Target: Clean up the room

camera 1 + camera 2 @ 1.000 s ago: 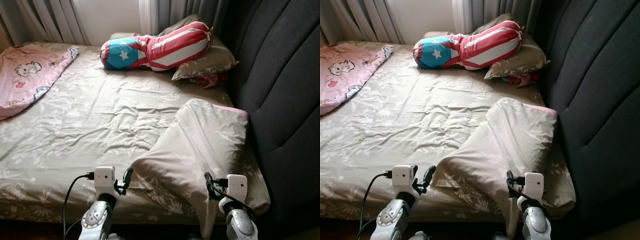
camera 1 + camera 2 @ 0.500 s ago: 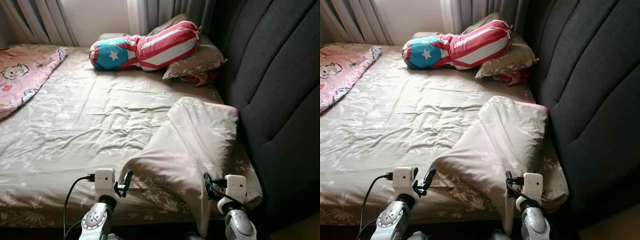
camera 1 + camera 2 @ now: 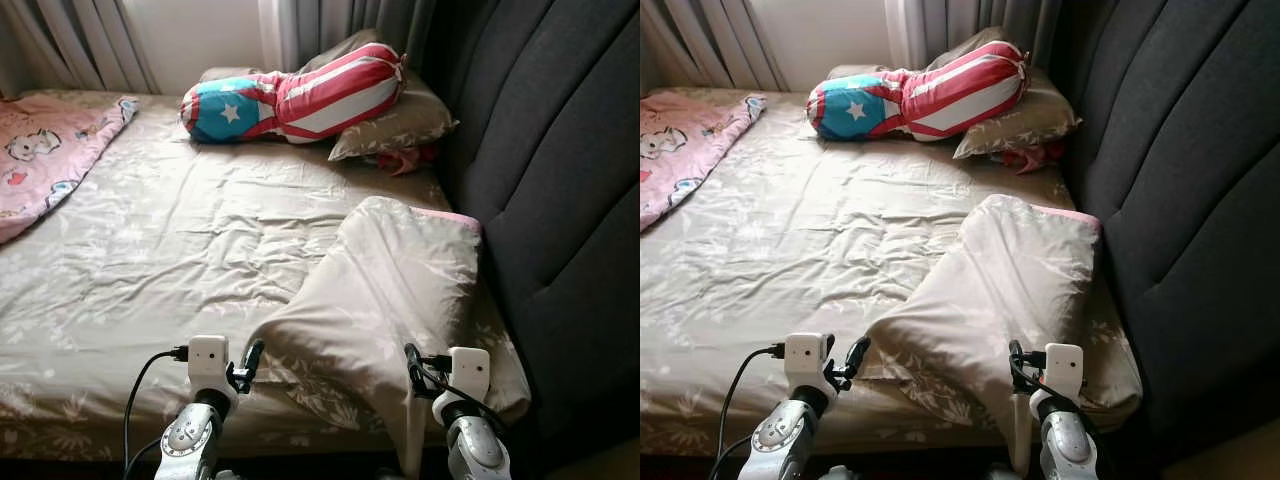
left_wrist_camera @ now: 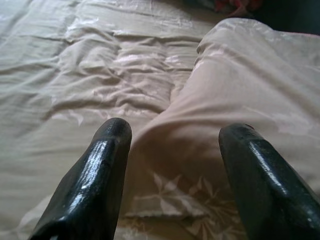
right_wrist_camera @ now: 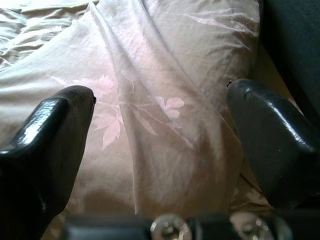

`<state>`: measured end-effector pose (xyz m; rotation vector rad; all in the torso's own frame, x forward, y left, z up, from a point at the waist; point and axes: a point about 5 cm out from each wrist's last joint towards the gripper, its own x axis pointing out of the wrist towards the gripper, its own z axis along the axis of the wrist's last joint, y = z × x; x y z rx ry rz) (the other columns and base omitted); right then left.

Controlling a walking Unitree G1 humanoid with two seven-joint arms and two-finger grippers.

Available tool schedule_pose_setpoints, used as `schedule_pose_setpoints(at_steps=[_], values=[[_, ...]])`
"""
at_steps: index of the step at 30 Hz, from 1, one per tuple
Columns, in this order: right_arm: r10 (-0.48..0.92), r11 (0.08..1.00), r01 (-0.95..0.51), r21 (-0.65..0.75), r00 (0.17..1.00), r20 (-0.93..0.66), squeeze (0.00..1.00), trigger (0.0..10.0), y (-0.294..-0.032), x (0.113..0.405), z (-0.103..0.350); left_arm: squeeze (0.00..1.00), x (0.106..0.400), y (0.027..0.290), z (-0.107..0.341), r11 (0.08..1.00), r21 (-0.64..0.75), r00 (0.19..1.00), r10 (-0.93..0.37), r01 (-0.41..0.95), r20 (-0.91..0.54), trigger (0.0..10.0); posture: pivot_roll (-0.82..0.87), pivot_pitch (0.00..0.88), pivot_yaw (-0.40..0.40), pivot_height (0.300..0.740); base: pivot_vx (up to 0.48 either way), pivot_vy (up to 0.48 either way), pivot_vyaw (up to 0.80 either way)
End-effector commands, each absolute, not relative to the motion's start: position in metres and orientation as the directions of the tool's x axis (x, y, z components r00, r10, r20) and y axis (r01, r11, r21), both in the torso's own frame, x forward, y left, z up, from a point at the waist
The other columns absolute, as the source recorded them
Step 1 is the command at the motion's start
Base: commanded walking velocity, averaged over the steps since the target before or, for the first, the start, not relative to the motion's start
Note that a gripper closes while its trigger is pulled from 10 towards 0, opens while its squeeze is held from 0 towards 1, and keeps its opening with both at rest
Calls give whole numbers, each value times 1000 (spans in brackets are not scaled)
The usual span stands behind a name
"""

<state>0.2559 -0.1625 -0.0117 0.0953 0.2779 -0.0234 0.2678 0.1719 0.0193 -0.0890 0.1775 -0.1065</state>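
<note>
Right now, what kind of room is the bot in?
A bedroom, most likely: a bed with a rumpled floral sheet, pillows against a dark padded headboard, and curtains behind.

Wide open sheet across the bed (image 3: 180,250) middle and left, nothing on it. Folded duvet (image 3: 390,290) bulges near right, hanging over the near edge, just ahead of both grippers. Headboard (image 3: 560,180) walls off the right side, touching duvet. Far end blocked by bolster (image 3: 300,95) on pillow (image 3: 400,125). Pink blanket (image 3: 45,160) covers far left corner. Curtains (image 3: 90,40) behind.
</note>
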Motion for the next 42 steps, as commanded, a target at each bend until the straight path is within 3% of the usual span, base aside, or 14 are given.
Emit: schedule_pose_setpoints(at_steps=[1,42], values=[[-23,994,52,97,959,-282,0,10000,-166,256,-12,0,267,170,15,990,-93,974,-124,108,-191,10000,-28,51,-59,665,311,0,0],[-59,990,94,103,952,-302,0,10000,-167,254,-16,0,266,168,15,990,-87,973,-123,108,-195,10000,-25,74,-54,665,358,0,0]])
